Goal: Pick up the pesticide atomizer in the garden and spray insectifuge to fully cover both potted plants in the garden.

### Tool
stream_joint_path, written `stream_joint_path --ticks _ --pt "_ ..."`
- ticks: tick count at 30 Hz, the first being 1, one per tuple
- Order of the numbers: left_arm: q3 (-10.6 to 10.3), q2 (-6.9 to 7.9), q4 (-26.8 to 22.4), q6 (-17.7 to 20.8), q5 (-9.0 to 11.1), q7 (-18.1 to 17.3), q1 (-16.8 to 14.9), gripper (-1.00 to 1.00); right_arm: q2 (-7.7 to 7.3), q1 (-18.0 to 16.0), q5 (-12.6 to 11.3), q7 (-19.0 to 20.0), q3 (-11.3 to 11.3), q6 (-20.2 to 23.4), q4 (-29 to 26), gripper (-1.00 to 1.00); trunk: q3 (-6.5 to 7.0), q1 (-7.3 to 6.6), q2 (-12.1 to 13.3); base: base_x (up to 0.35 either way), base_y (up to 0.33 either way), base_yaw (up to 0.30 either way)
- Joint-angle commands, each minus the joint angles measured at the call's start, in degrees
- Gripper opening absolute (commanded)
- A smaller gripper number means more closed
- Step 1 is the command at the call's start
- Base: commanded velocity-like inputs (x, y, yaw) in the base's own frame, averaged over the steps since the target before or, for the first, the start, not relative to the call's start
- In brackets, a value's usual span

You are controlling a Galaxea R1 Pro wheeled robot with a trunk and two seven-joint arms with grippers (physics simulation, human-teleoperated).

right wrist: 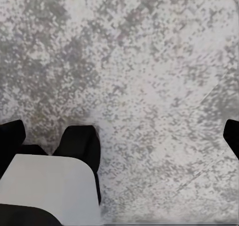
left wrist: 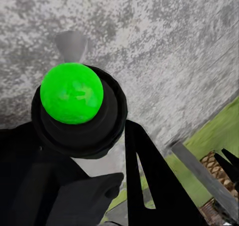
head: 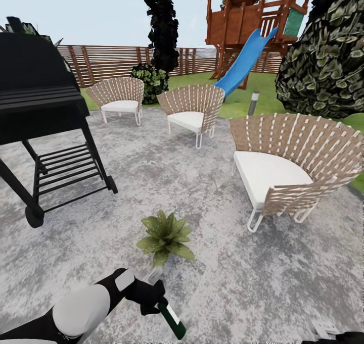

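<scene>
On the grey paved patio (head: 202, 192) a potted plant (head: 165, 236) with broad light-green leaves stands just ahead of me. My left gripper (head: 146, 296) is shut on the pesticide atomizer (head: 171, 320). Its dark green body slants down toward me and its whitish head (head: 154, 275) points at the plant from close by. In the left wrist view the atomizer (left wrist: 74, 111) is a dark round shape with a bright green spot, next to my dark fingers (left wrist: 149, 186). My right gripper (right wrist: 119, 136) hangs open over bare paving. The narrow, darker spiky plant is out of view.
A black grill (head: 40, 111) on wheels stands at the left. Three woven chairs (head: 296, 157) (head: 194, 109) (head: 119, 95) ring the patio. Beyond are the slatted fence (head: 111, 61), a wooden playhouse with a blue slide (head: 245, 61), a big shrub (head: 328, 61) and lawn (head: 258, 89).
</scene>
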Motion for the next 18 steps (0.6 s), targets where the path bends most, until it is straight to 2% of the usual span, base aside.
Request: stream_joint_path --ticks 1,5,7,10,11,13,14,18 --pt "0.20 -0.04 -0.13 0.06 -0.99 -0.46 0.00 -1.00 0.01 -0.08 0.32 0.41 -0.23 0.13 -0.07 1.00 -0.05 -0.03 -0.02 -0.177 0.026 0.000" --pt "-0.37 -0.05 -0.13 -0.31 -1.99 -0.48 0.00 -1.00 -0.04 -0.06 0.28 0.43 -0.22 0.14 -0.14 1.00 -0.05 -0.03 -0.02 -0.041 0.006 0.000" --pt "-1.96 0.01 -0.13 -0.54 -3.31 -0.54 0.00 -1.00 -0.05 -0.08 0.25 0.43 -0.23 0.19 -0.15 1.00 -0.05 -0.03 -0.02 -0.004 0.001 0.000" --pt "-5.84 0.03 -0.13 -0.80 -4.69 -0.63 0.00 -1.00 -0.08 -0.06 0.23 0.36 -0.23 0.19 -0.16 1.00 -0.05 -0.03 -0.02 -0.001 0.000 0.000" --pt "-7.03 0.04 -0.13 -3.11 -4.96 -0.65 0.00 -1.00 -0.14 -0.09 0.16 0.28 -0.33 0.15 -0.20 1.00 -0.05 -0.03 -0.02 0.000 0.000 0.000" --pt "-8.51 0.04 -0.13 -4.31 -5.16 -0.65 0.00 -1.00 -0.17 -0.08 0.15 0.22 -0.45 0.12 -0.24 1.00 -0.05 -0.03 -0.02 0.000 0.000 0.000" --pt "-13.16 0.02 -0.13 -4.52 -5.60 -0.65 0.00 -1.00 -0.19 -0.07 0.13 0.18 -0.53 0.12 -0.24 1.00 -0.05 -0.03 -0.02 0.000 0.000 0.000" --pt "-20.95 -0.03 -0.13 -6.19 -6.01 -0.65 0.00 -1.00 -0.21 -0.08 0.08 0.16 -0.58 0.12 -0.23 1.00 -0.05 -0.03 -0.02 0.000 0.000 0.000"
